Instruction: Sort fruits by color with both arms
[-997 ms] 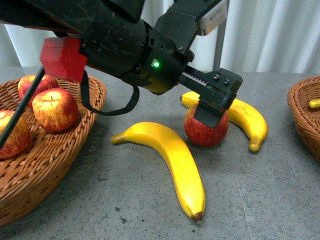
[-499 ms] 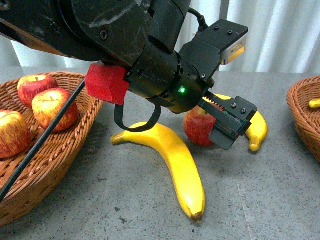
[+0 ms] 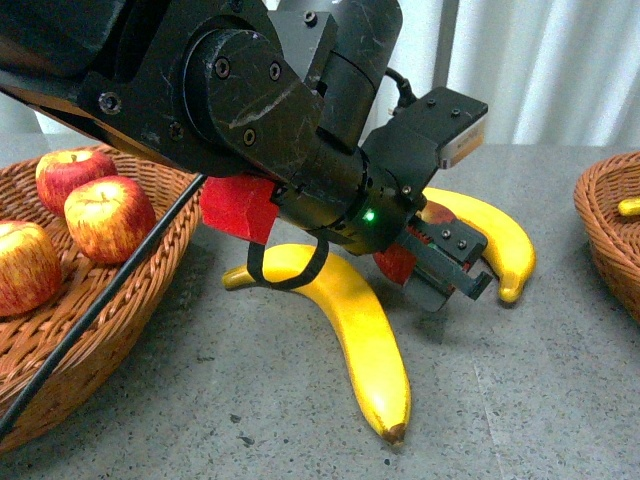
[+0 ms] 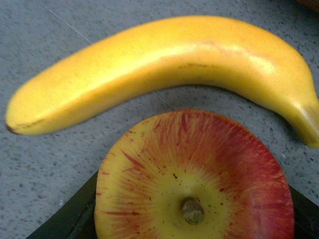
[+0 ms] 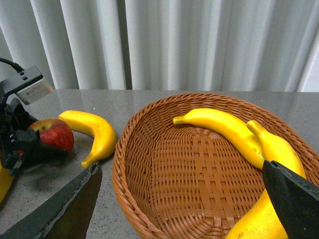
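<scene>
My left gripper (image 3: 440,268) is closed on a red apple (image 3: 398,262) on the table, which it mostly hides. In the left wrist view the apple's yellow top (image 4: 194,179) fills the space between the black fingers (image 4: 65,219). One banana (image 3: 350,320) lies in front of the apple and another banana (image 3: 492,235) behind it. My right gripper (image 5: 182,199) is open and empty above a wicker basket (image 5: 164,209) that holds yellow bananas (image 5: 224,127). It is out of the front view.
A wicker basket (image 3: 150,300) at the left holds three red apples (image 3: 108,215). The right basket's rim (image 3: 600,230) shows at the right edge, with a banana tip (image 3: 628,207) in it. White curtains hang behind the table.
My left arm has moved down, and its jaws have closed around the apple. The fruits on the table have not moved.
</scene>
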Tool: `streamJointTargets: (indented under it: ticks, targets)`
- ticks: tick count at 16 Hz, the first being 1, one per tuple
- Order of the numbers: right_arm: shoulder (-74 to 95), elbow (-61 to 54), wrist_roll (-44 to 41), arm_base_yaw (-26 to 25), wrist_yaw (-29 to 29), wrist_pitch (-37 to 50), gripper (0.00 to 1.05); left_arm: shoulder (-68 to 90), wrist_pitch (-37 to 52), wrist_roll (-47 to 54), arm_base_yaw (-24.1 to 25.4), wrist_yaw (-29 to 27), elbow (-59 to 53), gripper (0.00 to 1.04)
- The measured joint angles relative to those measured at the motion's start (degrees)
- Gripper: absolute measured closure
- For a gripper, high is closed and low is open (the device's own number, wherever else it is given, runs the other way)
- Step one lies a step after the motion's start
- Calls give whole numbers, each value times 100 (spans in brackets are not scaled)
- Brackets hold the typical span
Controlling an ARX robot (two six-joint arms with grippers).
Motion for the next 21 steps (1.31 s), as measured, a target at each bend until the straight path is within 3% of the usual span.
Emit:
streamJointTargets:
  ticks: [2,6,8,11,15,17,18,21]
  targets:
    - [0,0,2,0,0,0,6,-323,142,81,-9,-238,-190,33]
    - [0,0,2,0,0,0,6,-1856,1237,-140,90,-1434,-1187,33]
    - [0,0,2,0,0,0,6,-2640,1757,-385,555,-2251,-1939,33]
    - [0,0,2,0,0,0,6,-3692,1869,-1134,1362,-2940,-2931,33]
    - [0,0,2,0,0,0,6,-3871,1891,-1753,1375,-2844,-3777,33]
    - [0,0,2,0,0,0,6,-3856,1974,-1875,1270,-2872,-3886,9]
    - [0,0,2,0,0,2,6,-3919,1974,-1886,1261,-2876,-3886,5]
    - [0,0,2,0,-2,0,6,-4054,1974,-1886,1132,-2929,-3886,7]
